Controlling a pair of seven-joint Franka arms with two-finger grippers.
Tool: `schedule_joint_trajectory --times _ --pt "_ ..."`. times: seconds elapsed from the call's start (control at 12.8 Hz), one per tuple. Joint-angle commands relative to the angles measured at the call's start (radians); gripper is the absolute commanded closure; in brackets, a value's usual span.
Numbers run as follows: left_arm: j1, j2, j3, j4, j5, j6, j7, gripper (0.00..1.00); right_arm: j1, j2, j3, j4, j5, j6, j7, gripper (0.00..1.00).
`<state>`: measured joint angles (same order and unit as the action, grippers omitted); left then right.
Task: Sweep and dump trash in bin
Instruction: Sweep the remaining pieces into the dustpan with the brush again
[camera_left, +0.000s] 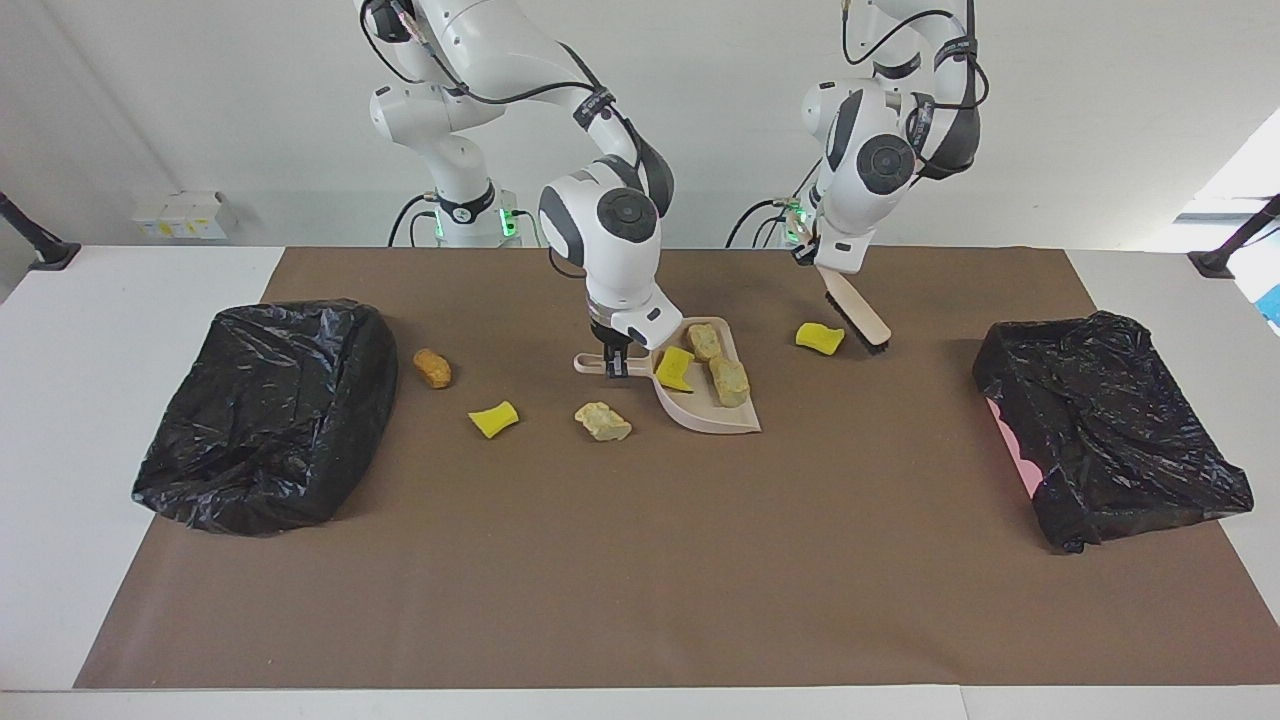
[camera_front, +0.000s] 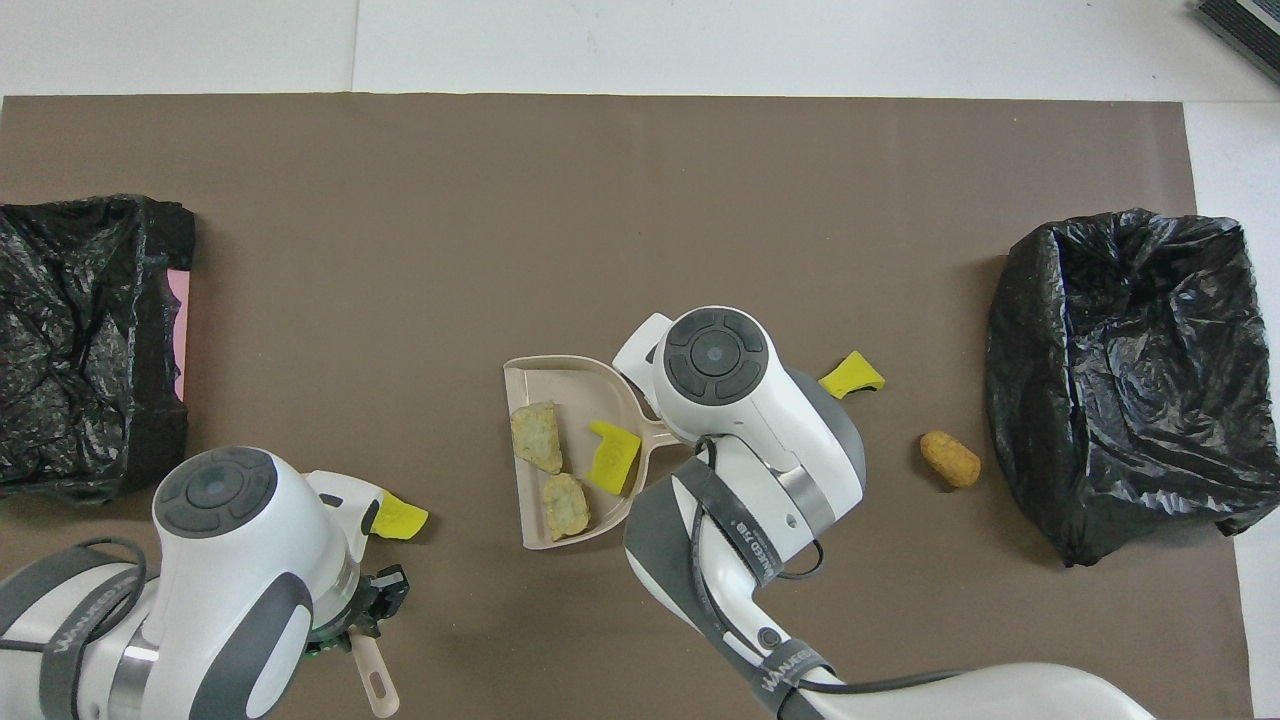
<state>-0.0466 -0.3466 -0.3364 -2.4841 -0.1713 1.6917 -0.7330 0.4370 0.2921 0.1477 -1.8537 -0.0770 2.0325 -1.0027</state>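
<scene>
Judged about halfway on the sweeping, with dumping not begun. Closest to the robots: left hand (camera_left: 828, 268) clenched on the handle of the brush (camera_left: 857, 315), raised over the table (camera_left: 640, 560) toward the left arm's end, brush tilted with bristles low, just beside a loose yellow sponge piece (camera_left: 820, 338), not yet swept. Slightly farther out: right hand (camera_left: 612, 362) clamped on the handle of the beige dustpan (camera_left: 735, 422), pan resting mid-table with its open mouth toward the left arm's end. Already gathered in the pan: one yellow sponge piece (camera_left: 675, 368) and two pale beige crumbly chunks (camera_left: 704, 342) (camera_left: 728, 381). Left on the table toward the right arm's end: an orange-brown nugget (camera_left: 433, 368) near the black-bagged bin (camera_left: 265, 410), then farther out another yellow sponge piece (camera_left: 494, 419) and a beige chunk (camera_left: 603, 421) just beside the pan. Four of the seven bits of trash outstanding, then. Second bagged bin (camera_left: 1110, 440) at the left arm's end; nothing visibly tipped into either. Small, light, irregular lumps; sponge bright and soft-looking, chunks rough and likely to shed crumbs
</scene>
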Motion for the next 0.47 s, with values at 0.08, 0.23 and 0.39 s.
schedule_joint_trajectory --times 0.08,0.23,0.39 --pt "0.016 -0.072 0.002 -0.09 0.007 0.077 -0.013 1.0 0.012 -0.034 0.003 -0.048 0.014 0.009 0.044 1.0" --pt "0.019 -0.02 0.0 -0.085 -0.016 0.117 -0.008 1.0 0.012 -0.033 0.003 -0.048 0.014 0.012 0.056 1.0" --pt "0.005 0.033 -0.006 -0.075 -0.06 0.196 0.0 1.0 0.014 -0.027 0.003 -0.048 0.013 0.018 0.079 1.0"
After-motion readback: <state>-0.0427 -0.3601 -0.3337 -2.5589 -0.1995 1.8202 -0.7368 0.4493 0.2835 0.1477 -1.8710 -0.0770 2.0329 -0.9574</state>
